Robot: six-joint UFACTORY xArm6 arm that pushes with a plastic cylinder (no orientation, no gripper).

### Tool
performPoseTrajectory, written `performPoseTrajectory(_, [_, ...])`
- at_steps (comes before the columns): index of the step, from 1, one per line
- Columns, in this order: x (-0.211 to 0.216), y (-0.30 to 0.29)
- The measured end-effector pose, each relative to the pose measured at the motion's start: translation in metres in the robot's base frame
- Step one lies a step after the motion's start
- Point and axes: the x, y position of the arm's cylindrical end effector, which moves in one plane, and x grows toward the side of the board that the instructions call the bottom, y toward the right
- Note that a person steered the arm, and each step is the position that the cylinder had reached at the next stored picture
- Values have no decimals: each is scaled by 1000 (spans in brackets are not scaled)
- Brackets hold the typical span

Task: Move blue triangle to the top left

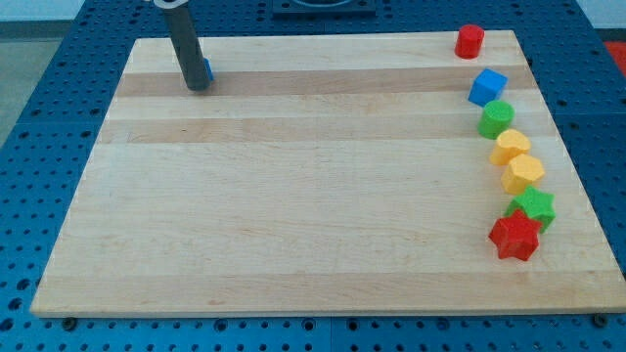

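The dark rod comes down near the view's top left of the wooden board [293, 176]. My tip [197, 86] rests on the board there. A small blue block [207, 70], the blue triangle, is almost wholly hidden behind the rod; only a sliver shows at the rod's right side, touching it. Its shape cannot be made out.
Along the view's right edge stand a red cylinder [469, 40], a blue cube [487, 87], a green round block [496, 119], two yellow blocks [511, 147] [522, 172], a green star [534, 206] and a red star [514, 237]. Blue perforated table surrounds the board.
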Motion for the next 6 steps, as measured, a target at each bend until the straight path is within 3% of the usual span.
performPoseTrajectory(6, [-30,-23])
